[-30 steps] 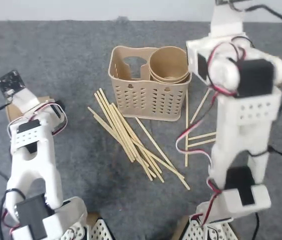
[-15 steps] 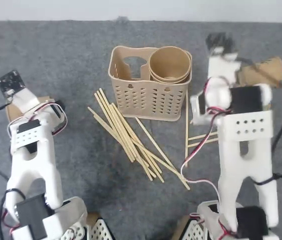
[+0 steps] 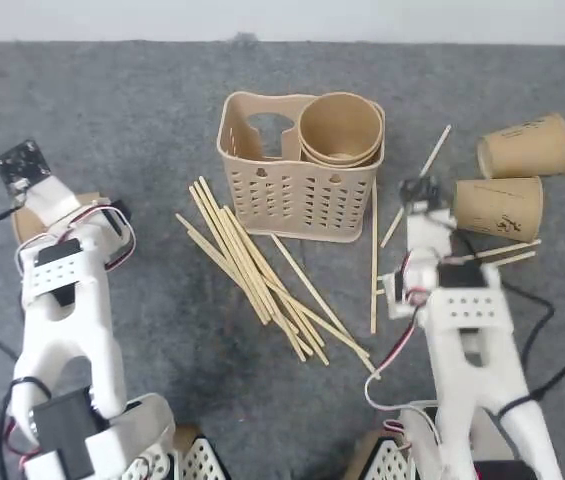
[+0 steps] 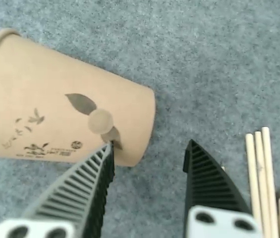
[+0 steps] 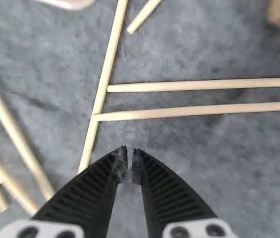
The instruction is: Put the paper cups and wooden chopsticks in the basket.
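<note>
1. Well to the left of the basket [image 3: 297, 195], the left arm [image 3: 62, 290] stretches away from its base with its wrist tipped down over a paper cup [image 4: 65, 119] that lies on its side on the bench [image 3: 142, 100].
2. The left gripper [image 4: 149, 144] has its fingers apart. One tip sits at the cup's narrow end and the other is over bare bench, so nothing is held.
3. This looks like the approach to a cup pick. The next move calls for shifting the fingers so they straddle the cup's wall before closing.
4. A bundle of wooden chopsticks [image 3: 262, 275] fans out just in front of the basket, toward the arms, all still on the bench.
5. The basket already holds stacked cups [image 3: 340, 128] in its right compartment, so the task is partly done.
6. To the right of the basket, the right arm [image 3: 467, 340] reaches forward, bent low over the loose chopsticks [image 5: 194, 85].
7. The right gripper [image 5: 128, 151] has its fingers together with nothing between them, the tips just short of the nearest stick. It would need to spread them before taking one.
8. Farther right of the basket, two paper cups [image 3: 524, 146] lie on their sides, one just beside the other.
</note>
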Robot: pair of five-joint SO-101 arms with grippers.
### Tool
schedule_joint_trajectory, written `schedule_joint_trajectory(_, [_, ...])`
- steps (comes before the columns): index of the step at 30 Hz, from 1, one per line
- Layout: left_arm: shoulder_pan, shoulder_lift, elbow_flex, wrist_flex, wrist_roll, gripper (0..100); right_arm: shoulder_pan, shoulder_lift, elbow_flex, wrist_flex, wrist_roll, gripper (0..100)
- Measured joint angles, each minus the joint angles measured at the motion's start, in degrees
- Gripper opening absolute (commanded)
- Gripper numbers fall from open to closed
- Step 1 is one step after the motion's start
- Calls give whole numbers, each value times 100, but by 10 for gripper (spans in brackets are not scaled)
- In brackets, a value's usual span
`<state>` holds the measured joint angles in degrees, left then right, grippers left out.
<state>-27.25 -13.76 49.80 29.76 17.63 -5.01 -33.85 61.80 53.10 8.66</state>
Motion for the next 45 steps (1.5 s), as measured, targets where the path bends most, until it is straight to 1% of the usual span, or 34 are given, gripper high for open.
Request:
schedule_joint_trajectory(2, [53,0,35,0,-70,224,0,-26,589,-730,0,37])
schedule_joint_trajectory(4, [62,-70,176,9,-105,224,0,-70,844,-1160,0,37])
schedule_joint_trajectory(8, [70,-571,484,44,-114,224,9,-132,870,-1257,0,37])
schedule_joint_trajectory(11, [26,-1196,501,563,-123,224,0,-141,897,-1292,0,37])
schedule_joint_trajectory(14, [-299,-1934,422,1371,-114,224,0,-141,897,-1310,0,37])
schedule_joint_trajectory(17, [-818,-2549,185,2040,-141,224,0,-141,897,-1310,0,37])
schedule_joint_trajectory(19, [-1187,-2673,-18,2251,-246,224,0,-141,897,-1310,0,37])
schedule_joint_trajectory(22, [-1495,-2567,-360,2286,-431,224,0,-141,897,-1310,0,37])
schedule_joint_trajectory(25, [-1688,-1952,-914,2295,-448,224,0,-141,897,-1310,53,37])
schedule_joint_trajectory(28, [-1934,-923,-1793,2576,-448,224,0,-141,897,-1310,132,35])
schedule_joint_trajectory(33, [-2180,1160,-3675,3543,-440,223,0,-141,905,-1310,141,35])
schedule_joint_trajectory(36, [-2347,2242,-4721,4088,-448,160,0,-141,914,-1310,141,35])
schedule_joint_trajectory(38, [-2470,2760,-5442,4457,-422,115,0,-141,914,-1310,141,35])
schedule_joint_trajectory(39, [-2558,2971,-5793,4624,-422,109,0,-141,914,-1310,141,35])
schedule_joint_trajectory(42, [-2708,3552,-6681,5090,-413,104,0,-141,914,-1310,141,35])
schedule_joint_trajectory(45, [-2708,3974,-7226,5398,-255,104,0,-141,914,-1310,141,35])
